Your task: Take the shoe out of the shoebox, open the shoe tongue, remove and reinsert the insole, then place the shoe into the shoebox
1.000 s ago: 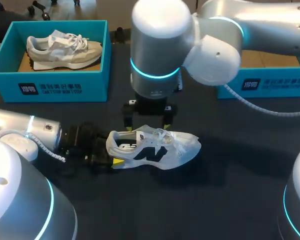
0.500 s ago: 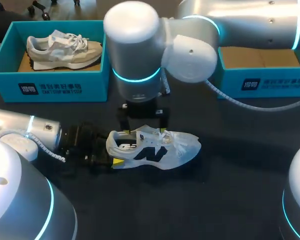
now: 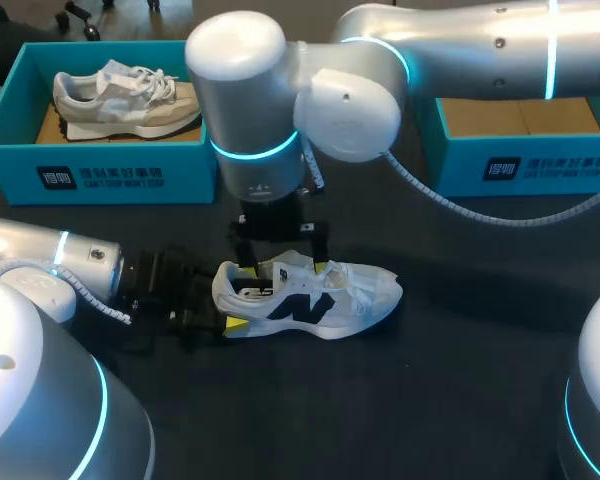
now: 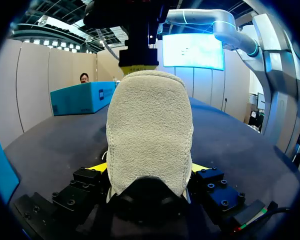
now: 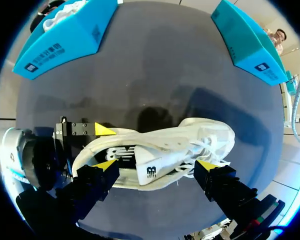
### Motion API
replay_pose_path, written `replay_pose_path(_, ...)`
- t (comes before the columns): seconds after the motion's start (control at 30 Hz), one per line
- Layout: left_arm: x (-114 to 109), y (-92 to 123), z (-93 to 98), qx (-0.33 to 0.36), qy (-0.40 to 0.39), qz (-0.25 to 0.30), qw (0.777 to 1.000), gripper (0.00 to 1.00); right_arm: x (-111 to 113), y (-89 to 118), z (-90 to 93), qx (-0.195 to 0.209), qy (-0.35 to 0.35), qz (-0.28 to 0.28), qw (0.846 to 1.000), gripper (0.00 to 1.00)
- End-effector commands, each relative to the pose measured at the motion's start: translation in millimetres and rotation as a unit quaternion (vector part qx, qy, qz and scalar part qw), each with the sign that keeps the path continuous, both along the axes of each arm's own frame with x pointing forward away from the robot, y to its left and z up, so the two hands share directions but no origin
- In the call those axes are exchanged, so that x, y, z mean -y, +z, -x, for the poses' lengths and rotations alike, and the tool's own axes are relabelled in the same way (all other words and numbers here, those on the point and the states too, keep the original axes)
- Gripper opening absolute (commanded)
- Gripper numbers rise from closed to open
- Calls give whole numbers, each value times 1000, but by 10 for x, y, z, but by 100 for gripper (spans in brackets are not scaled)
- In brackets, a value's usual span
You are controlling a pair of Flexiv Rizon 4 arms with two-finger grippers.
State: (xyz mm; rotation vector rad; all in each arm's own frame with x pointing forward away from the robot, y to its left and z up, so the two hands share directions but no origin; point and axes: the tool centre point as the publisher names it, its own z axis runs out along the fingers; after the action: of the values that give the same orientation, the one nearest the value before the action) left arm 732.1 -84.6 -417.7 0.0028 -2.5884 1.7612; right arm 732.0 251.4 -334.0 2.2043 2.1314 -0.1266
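1. The white shoe point(image 3: 315, 298) stands on its sole in the middle of the table point(image 3: 460, 390), toe toward my right
2. The left gripper point(image 4: 149, 169) lies low on the table and clamps the shoe's heel from both sides
3. The right gripper point(image 5: 156, 165) hangs over the shoe's opening with its fingers spread wide, one tip by the heel collar and one at the laces
4. Bare tabletop lies beyond the toe and along the near side
5. The left shoebox point(image 3: 100, 165), holding a beige shoe point(image 3: 130, 95), and the right shoebox point(image 3: 525, 165) sit at the far edge, well apart from the white shoe

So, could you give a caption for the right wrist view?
Right hand open over the shoe; left hand grips its heel.
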Motion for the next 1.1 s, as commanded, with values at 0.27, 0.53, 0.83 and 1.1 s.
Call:
replay_pose_path(0.27,-4,7,-3,0,0,-1,1000,0,31,-216,53,-13,8,47,999,100)
replay_pose_path(0.53,-4,7,-3,0,0,-1,1000,0,139,-300,40,-14,25,81,996,100)
replay_pose_path(0.83,-4,7,-3,0,0,-1,1000,0,209,-189,1,-24,20,114,993,100)
replay_pose_path(1.1,-4,7,-3,0,0,-1,1000,0,371,-111,15,-44,9,131,990,100)
